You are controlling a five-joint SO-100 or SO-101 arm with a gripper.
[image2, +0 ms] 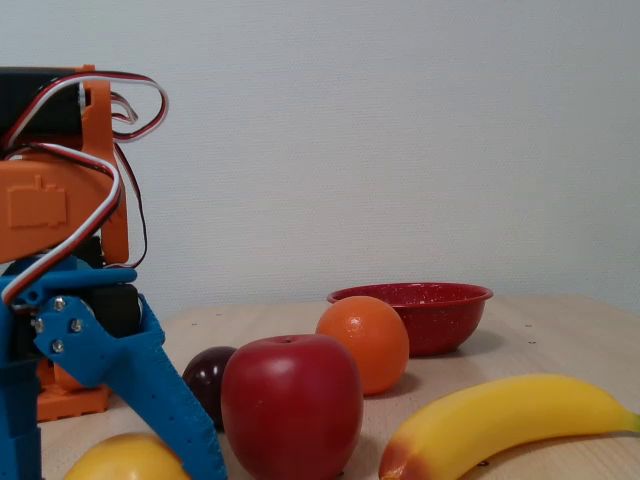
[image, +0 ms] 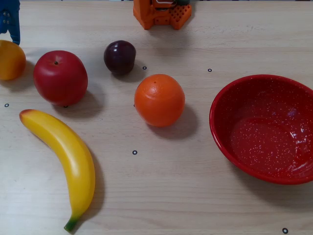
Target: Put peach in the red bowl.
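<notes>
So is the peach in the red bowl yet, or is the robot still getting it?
Not yet. The wide, speckled red bowl is empty. The round yellow-orange peach sits on the pale wooden table at the far left of the top-down fixed view, beside the red apple. The blue claw is down around the peach with its fingers spread. Gripping, lifting, carrying and dropping it in the bowl are all left.

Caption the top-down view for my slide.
Blue jaws reach the peach at the left edge; the red bowl sits empty at right.
</notes>
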